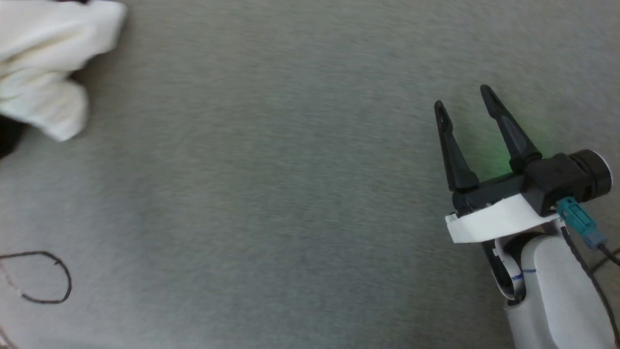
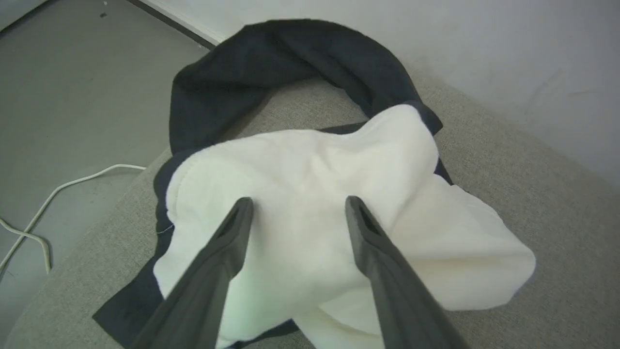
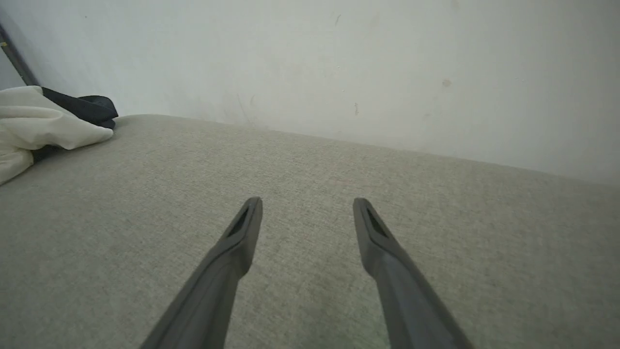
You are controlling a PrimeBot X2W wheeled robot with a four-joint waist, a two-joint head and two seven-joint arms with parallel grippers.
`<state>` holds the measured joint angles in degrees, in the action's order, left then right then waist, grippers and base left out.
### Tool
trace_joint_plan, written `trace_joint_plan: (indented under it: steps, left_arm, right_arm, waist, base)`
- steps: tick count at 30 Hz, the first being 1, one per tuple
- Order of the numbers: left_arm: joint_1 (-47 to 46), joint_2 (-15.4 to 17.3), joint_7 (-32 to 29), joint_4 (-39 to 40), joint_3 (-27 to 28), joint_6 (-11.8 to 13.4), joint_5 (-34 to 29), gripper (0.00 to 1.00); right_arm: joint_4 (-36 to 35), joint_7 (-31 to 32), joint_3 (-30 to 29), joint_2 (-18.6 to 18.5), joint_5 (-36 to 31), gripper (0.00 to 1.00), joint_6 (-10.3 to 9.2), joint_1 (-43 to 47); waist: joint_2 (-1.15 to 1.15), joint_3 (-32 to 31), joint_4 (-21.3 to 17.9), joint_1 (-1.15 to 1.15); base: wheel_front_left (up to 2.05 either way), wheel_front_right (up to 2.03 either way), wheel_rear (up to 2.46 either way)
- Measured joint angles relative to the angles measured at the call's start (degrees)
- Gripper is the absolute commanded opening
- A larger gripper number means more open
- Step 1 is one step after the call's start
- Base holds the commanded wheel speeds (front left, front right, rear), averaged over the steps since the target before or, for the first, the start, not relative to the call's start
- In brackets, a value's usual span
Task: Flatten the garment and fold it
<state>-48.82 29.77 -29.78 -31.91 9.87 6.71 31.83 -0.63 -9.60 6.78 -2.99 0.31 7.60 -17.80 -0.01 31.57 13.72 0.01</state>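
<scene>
My right end effector point(image 1: 462, 98) sits at the lower right of the head view with its two dark fingers spread wide and nothing between them. In its own wrist view it hovers over bare grey counter point(image 3: 310, 160), and a pale wall point(image 3: 339, 63) runs behind that. My left end effector point(image 2: 299, 200) is spread just as wide. In its wrist view the fingers lie across the white body of the garment point(image 2: 310, 165). I cannot tell whether the tips touch the cloth, but no fabric is pinched between them.

The garment lies crumpled in a heap. In the left wrist view a black sleeve curls in an arc across the top of the frame, and more black shows under the white at the lower left. In the head view the heap fills the upper left corner, well apart from the right end effector. A thin black loop point(image 1: 48, 276) lies on the counter at the lower left there. A white cable point(image 2: 58, 189) trails over the floor point(image 2: 72, 97) at the left of the left wrist view.
</scene>
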Motion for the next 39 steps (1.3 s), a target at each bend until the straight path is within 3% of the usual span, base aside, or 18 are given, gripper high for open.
trace_joint_plan:
  steps: [8,9,12,18,22,26,32,39]
  left_arm:
    - [5.8,4.7,-13.7,2.8,3.8,5.2,2.8,1.0]
    - [6.5,5.5,-14.8,3.6,4.2,5.5,3.0,0.66]
    - [9.0,6.8,-15.5,6.4,4.7,5.5,2.9,0.0]
    - [12.6,7.3,-0.2,9.9,3.9,5.1,-3.4,0.0]
    - [11.7,8.9,11.8,11.9,1.3,2.3,-7.9,0.0]
    - [7.6,8.1,21.3,13.6,-3.3,-0.2,-11.1,0.0]
    - [-1.5,0.9,27.5,16.7,-11.9,-2.7,-12.9,0.0]
    - [-9.0,-9.4,29.0,16.8,-20.2,-5.3,-13.0,0.0]
  right_arm:
    - [1.9,-2.6,-0.2,0.5,2.0,1.0,0.02,-1.4]
    - [2.3,-2.8,-0.1,0.5,2.3,1.0,0.02,-1.6]
    - [3.9,-3.4,0.3,0.5,3.0,1.0,0.02,-1.8]
    - [8.2,-3.7,0.5,0.3,4.4,1.0,0.01,0.6]
    - [10.3,-4.1,-0.3,0.2,5.4,1.0,0.01,3.8]
    - [11.2,-4.1,-1.1,0.2,5.9,1.0,0.01,6.7]
    - [11.0,-3.9,-1.8,0.2,6.7,1.0,0.01,9.8]
    - [10.5,-3.0,-0.9,0.2,7.3,1.0,0.01,10.7]
  waist:
    - [0.01,4.5,-7.9,-0.03]
    - [0.0,4.6,-8.7,-0.03]
    - [0.01,3.9,-10.1,-0.02]
    - [0.0,-0.5,-12.0,-0.01]
    - [0.0,-5.0,-12.7,-0.01]
    - [0.01,-10.6,-12.9,-0.02]
    - [0.01,-19.1,-12.6,-0.03]
    - [0.01,-26.2,-14.0,-0.04]
  base:
    - [0.0,0.0,0.0]
    - [0.0,0.0,0.0]
    - [0.0,0.0,0.0]
    - [0.0,0.0,0.0]
    - [0.0,0.0,0.0]
    - [0.0,0.0,0.0]
    - [0.0,0.0,0.0]
    - [0.0,0.0,0.0]
